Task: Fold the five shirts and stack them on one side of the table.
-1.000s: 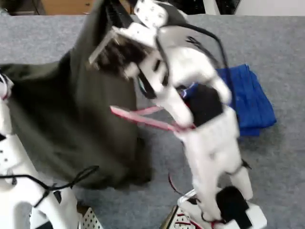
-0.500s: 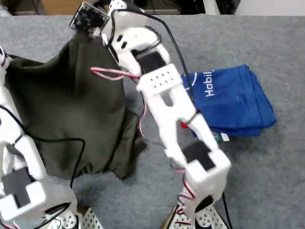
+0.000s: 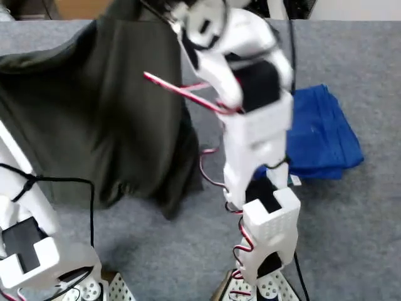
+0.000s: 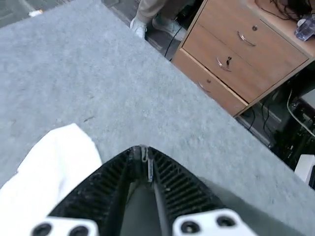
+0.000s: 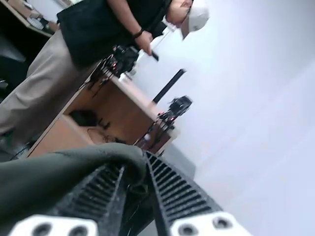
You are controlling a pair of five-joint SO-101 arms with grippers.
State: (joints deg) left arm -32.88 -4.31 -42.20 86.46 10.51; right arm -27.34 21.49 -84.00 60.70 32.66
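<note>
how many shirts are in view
3: dark green shirt held up over the left of the table; folded blue shirt lying at right; white shirt lying at left. Others may be hidden.

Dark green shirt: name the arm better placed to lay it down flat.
Right, probably: the right gripper is shut on the dark green shirt, holding its edge high at the far side of the table, ready to lower it.

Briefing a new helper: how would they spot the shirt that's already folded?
On the grey table, look beside the raised white arm, opposite the big dark green shirt. The blue shirt lies there, a compact folded block; the green one hangs spread and lifted.
</note>
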